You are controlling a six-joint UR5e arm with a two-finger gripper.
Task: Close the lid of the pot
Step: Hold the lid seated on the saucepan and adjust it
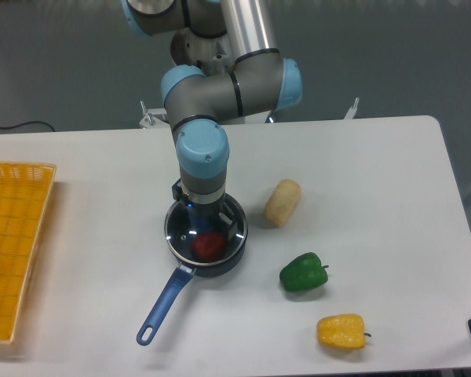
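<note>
You are at the last step: the glass lid (206, 230) lies over the saucepan (212, 259) in the middle of the table (392, 188), and the gripper (202, 214) stands at its centre, fingers hidden, so you cannot tell whether they grip. Next you likely need a release and straight lift. Count one saucepan, one lid, one red item inside (209, 244), one potato (282, 202), one green pepper (304, 272), one yellow pepper (341, 331), one yellow basket (14, 243).

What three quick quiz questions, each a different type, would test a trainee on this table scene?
1. True or false: the lid lies flat on the table beside the pot.
2. Which item sits nearest the front table edge? A) green pepper B) yellow pepper C) potato
3. What colour is the object seen through the glass?

Key: 1. False, it is over the pot, under the arm. 2. B. 3. Red.
</note>
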